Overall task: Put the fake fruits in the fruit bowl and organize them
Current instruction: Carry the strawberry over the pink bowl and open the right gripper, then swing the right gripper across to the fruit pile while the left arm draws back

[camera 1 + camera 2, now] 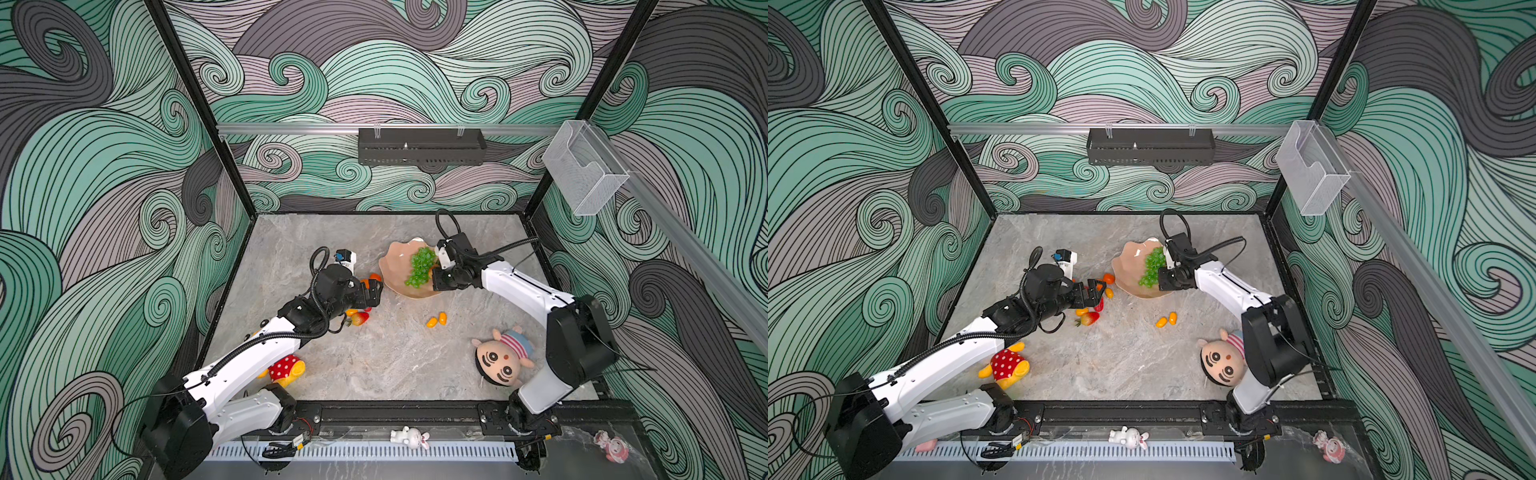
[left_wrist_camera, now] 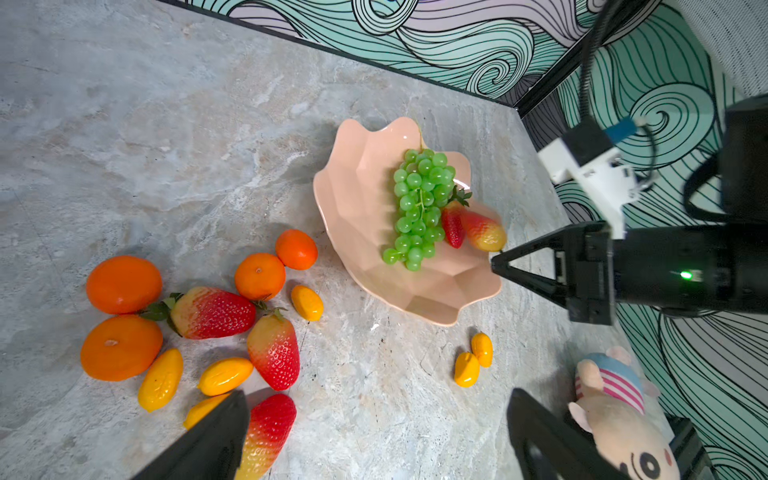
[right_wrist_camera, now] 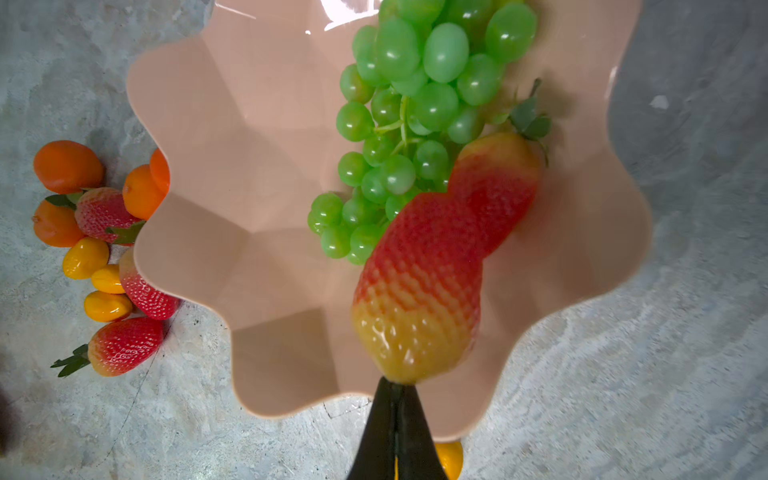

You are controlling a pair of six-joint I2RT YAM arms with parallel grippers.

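Observation:
The pink scalloped fruit bowl (image 1: 395, 270) (image 2: 357, 208) (image 3: 249, 166) holds a green grape bunch (image 1: 422, 266) (image 3: 415, 104) and one strawberry (image 2: 453, 224) (image 3: 498, 178). My right gripper (image 3: 397, 395) (image 2: 496, 262) is shut at the bowl's rim, its tips holding a second strawberry by its yellow end over the bowl. My left gripper (image 2: 378, 436) (image 1: 1096, 289) stands open over the loose pile left of the bowl: tangerines (image 2: 124, 284), strawberries (image 2: 212, 311) and kumquats (image 2: 224, 376). One strawberry (image 2: 266, 432) lies by a left fingertip. Two kumquats (image 1: 436, 320) lie in front of the bowl.
A red polka-dot plush toy (image 1: 286, 370) lies under the left arm. A striped-top doll (image 1: 503, 359) lies by the right arm's base. A white mesh box (image 1: 582, 166) and a black tray (image 1: 419, 145) hang on the walls. Small figurines (image 1: 409, 436) sit on the front rail.

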